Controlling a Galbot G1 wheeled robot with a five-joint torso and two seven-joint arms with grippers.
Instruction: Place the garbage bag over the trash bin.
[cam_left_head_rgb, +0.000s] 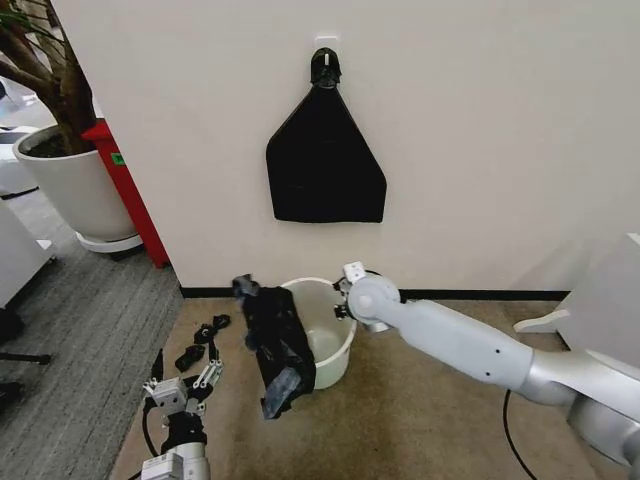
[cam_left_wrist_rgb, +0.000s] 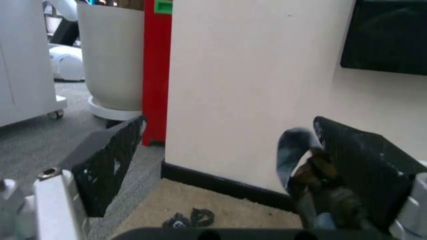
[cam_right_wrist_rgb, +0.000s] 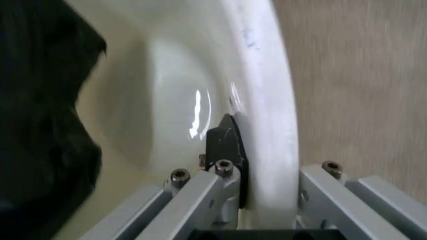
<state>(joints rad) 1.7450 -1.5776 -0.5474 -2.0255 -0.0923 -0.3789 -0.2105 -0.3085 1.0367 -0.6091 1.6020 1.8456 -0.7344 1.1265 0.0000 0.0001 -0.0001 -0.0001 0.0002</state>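
The cream-white trash bin (cam_left_head_rgb: 325, 340) stands on the tan carpet at the foot of the wall. The crinkly black garbage bag (cam_left_head_rgb: 275, 345) hangs over its left rim and down its outside toward the floor. My right gripper (cam_left_head_rgb: 346, 296) is at the bin's right rim. In the right wrist view the right gripper (cam_right_wrist_rgb: 270, 155) straddles the trash bin's rim (cam_right_wrist_rgb: 263, 95), one black pad (cam_right_wrist_rgb: 223, 142) inside against the wall and the other finger outside. The garbage bag (cam_right_wrist_rgb: 40, 125) shows dark at the bin's left side. My left gripper (cam_left_head_rgb: 182, 375) (cam_left_wrist_rgb: 233, 170) hovers low at the front left, open, holding nothing.
A flat black triangular sheet (cam_left_head_rgb: 325, 165) hangs from a wall hook above the bin. Small black bits (cam_left_head_rgb: 205, 338) (cam_left_wrist_rgb: 190, 218) lie on the carpet left of the bin. A large white plant pot (cam_left_head_rgb: 75, 185) and a red panel (cam_left_head_rgb: 130, 195) stand at the left.
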